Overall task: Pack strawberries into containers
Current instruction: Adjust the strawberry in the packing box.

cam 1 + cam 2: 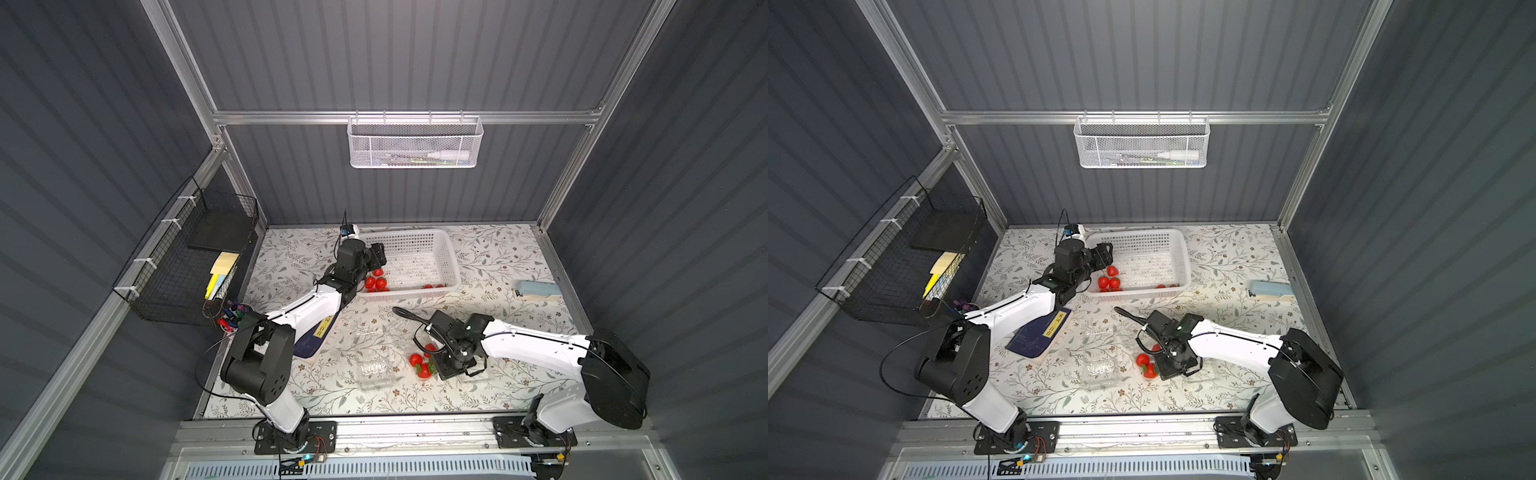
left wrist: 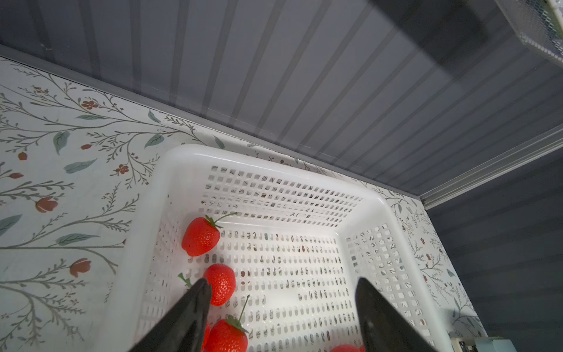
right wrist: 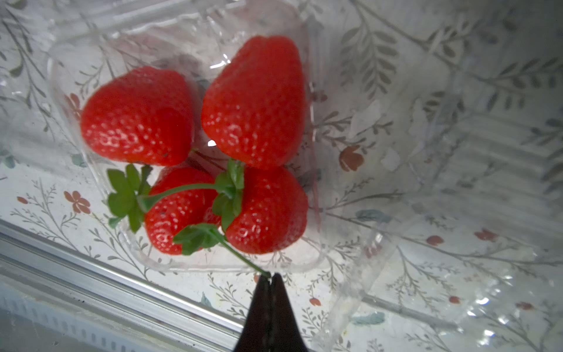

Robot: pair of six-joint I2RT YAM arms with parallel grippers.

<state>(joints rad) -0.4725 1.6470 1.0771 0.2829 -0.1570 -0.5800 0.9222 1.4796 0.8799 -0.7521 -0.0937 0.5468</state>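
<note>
Closed black fingertips of the right gripper (image 3: pixel 270 275) are seen pinching the thin green stem (image 3: pixel 240 256) of one of four glossy red strawberries (image 3: pixel 253 100) packed in an open clear plastic clamshell container (image 3: pixel 213 268) on the floral-patterned table (image 3: pixel 76 201). The left gripper (image 2: pixel 282 282), jaws spread wide and empty, is held over the white perforated plastic basket (image 2: pixel 274 158), where several loose strawberries (image 2: pixel 201 236) are gathered along one side, just beside one black finger.
</note>
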